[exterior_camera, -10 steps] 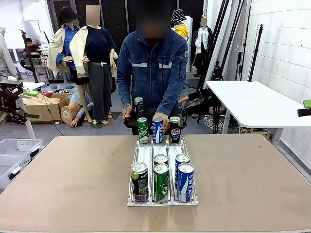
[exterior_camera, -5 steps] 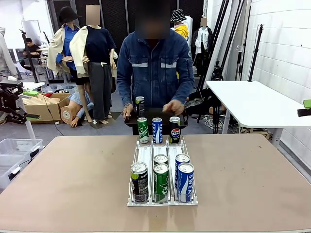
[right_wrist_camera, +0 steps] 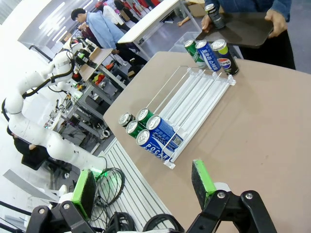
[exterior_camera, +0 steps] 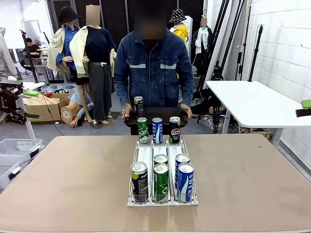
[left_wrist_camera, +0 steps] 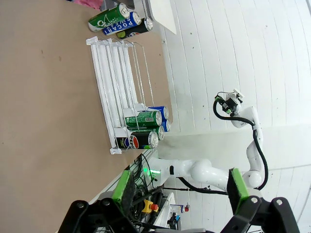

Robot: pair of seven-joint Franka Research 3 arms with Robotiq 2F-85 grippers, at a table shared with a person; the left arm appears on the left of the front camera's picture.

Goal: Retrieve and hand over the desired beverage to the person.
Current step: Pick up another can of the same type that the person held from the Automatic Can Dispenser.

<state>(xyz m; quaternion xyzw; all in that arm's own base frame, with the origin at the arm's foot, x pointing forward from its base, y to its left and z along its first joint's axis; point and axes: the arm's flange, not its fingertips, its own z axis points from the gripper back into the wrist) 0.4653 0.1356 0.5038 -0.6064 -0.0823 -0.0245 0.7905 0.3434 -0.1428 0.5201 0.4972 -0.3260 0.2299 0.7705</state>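
Note:
The person (exterior_camera: 154, 68) in a blue denim jacket stands at the far side and holds a dark tray (exterior_camera: 158, 113) with both hands; a dark can (exterior_camera: 138, 105) stands on its left part. Three cans stand in a row at the table's far edge: green (exterior_camera: 142, 130), blue (exterior_camera: 157, 130) and black Pepsi (exterior_camera: 175, 129). A white wire rack (exterior_camera: 146, 154) holds several cans at its near end, among them a black one (exterior_camera: 139, 181), a green one (exterior_camera: 161, 182) and a blue one (exterior_camera: 185, 182). My left gripper (left_wrist_camera: 181, 187) and right gripper (right_wrist_camera: 144, 188) hang open, well away from the rack (right_wrist_camera: 194, 97).
The brown table (exterior_camera: 68, 174) has wide bare areas left and right of the rack. A white side table (exterior_camera: 252, 102) stands at the back right. Boxes and gear lie on the floor at the left.
The person's hand has drawn back from the blue can on the table to the tray's right edge. Neither the cans nor the rack have shifted.

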